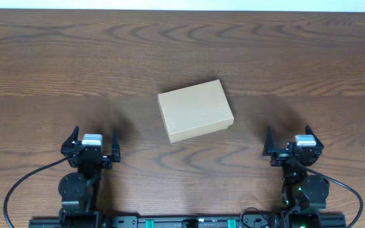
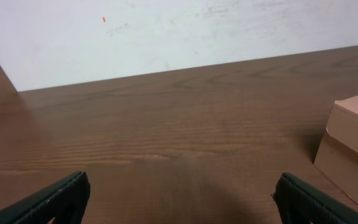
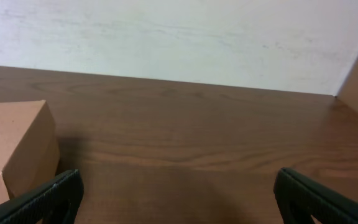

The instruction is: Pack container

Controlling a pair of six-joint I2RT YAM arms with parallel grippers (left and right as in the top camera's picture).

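The closed container (image 1: 195, 111) lies flat on the worktop (image 1: 56, 63), long axis near 9-to-3 o'clock. Left gripper (image 1: 94, 135) and right gripper (image 1: 290, 137) are spread.

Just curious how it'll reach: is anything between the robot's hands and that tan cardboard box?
Nothing visible does. Only the brown wooden table lies between the closed rectangular tan cardboard box and the open left hand and open right hand.

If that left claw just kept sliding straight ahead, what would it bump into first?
Nothing nearby, it seems: the left gripper has only table ahead, with the white wall beyond its far edge. The container sits off to its right, seemingly outside that path.
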